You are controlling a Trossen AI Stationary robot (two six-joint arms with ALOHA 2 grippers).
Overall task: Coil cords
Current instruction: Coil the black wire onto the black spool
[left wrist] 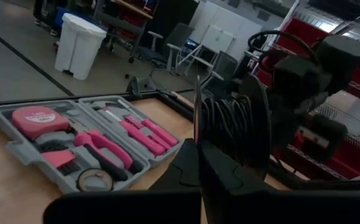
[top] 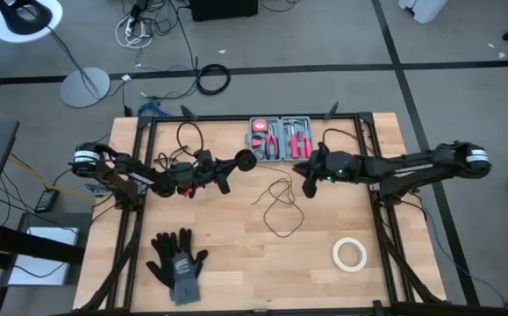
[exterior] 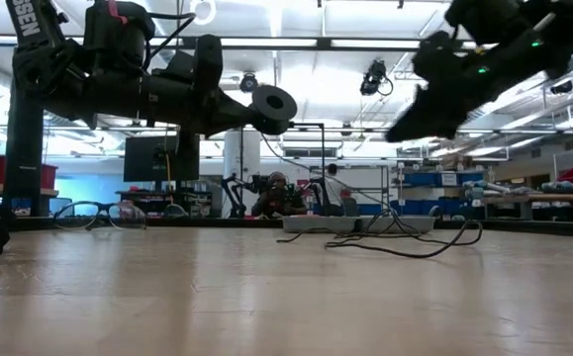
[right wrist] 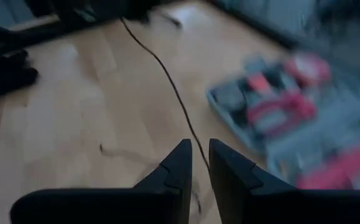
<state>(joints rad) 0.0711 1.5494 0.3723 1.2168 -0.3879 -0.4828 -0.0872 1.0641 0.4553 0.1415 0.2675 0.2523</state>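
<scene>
We saw the left gripper (top: 236,162) clamped on the disc (top: 245,160), held above the table (top: 236,263); the wire (top: 278,200) lay looped mid-table beneath the slightly parted, empty right gripper (top: 306,182).

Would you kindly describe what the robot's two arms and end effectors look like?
Both arms are dark, jointed links with white bands near their outer ends. The left end effector and right end effector each have two black tapered fingers. The right arm shows small green lights.
</scene>
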